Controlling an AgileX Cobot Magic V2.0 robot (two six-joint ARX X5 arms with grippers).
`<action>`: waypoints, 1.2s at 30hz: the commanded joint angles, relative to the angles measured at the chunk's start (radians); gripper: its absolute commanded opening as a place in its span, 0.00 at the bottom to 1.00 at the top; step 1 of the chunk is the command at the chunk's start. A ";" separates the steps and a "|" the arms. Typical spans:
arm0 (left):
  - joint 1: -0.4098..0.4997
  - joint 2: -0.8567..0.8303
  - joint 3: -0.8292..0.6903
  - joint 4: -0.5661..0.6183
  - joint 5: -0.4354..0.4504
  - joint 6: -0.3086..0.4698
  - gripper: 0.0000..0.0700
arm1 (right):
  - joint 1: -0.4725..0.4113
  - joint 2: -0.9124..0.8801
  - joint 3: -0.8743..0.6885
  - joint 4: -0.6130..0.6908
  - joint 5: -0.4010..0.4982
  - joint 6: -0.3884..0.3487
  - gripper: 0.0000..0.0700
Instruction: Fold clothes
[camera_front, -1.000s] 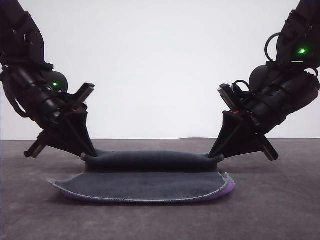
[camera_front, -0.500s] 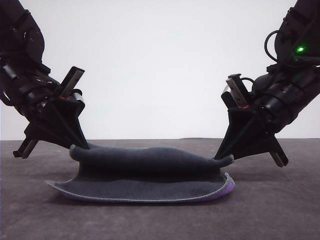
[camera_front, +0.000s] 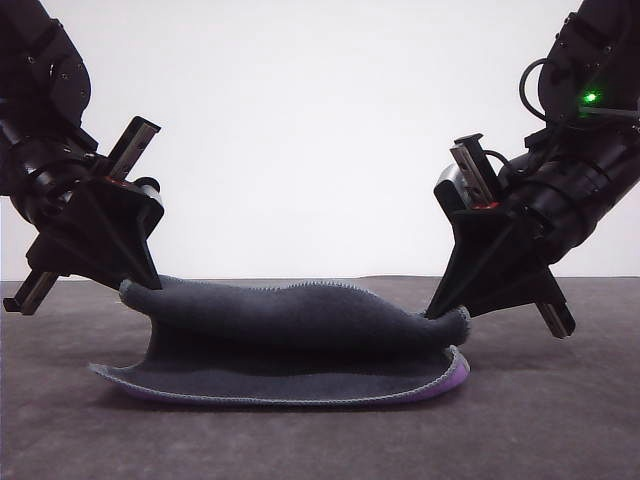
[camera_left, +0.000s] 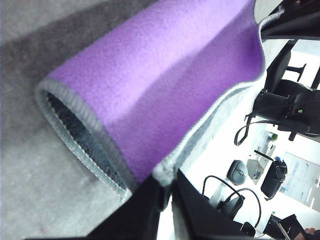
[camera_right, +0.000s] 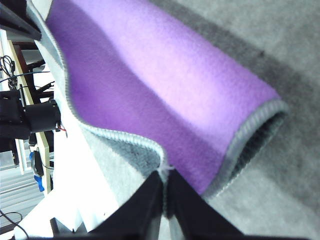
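Note:
The clothes (camera_front: 290, 345) are one small cloth lying on the grey table, dark grey face up, with a purple underside showing at the right edge. Its far edge is lifted and curled over toward the camera. My left gripper (camera_front: 138, 285) is shut on the far left corner, held higher than the right one. My right gripper (camera_front: 447, 313) is shut on the far right corner. In the left wrist view the purple face of the cloth (camera_left: 165, 85) bulges above the pinching fingers (camera_left: 155, 200). The right wrist view shows the purple fold of the cloth (camera_right: 165, 95) and the shut fingers (camera_right: 162, 197).
The grey table (camera_front: 560, 420) runs back to a white wall. In the wrist views there are chairs, cables and equipment (camera_left: 280, 120) beyond the table's edge.
Both grippers have risen and moved toward the camera with the cloth's far edge, the left one higher. The lifted fold has grown taller and humped in the middle.

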 joint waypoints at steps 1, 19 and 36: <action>-0.006 0.007 0.018 -0.007 0.002 0.022 0.13 | 0.004 0.007 0.021 -0.007 -0.004 -0.021 0.13; -0.014 -0.014 0.019 -0.020 0.009 0.027 0.57 | 0.000 -0.042 0.021 -0.040 -0.001 -0.041 0.64; 0.000 -0.425 0.019 0.211 -0.512 -0.222 0.57 | -0.022 -0.636 0.022 -0.011 0.388 0.063 0.64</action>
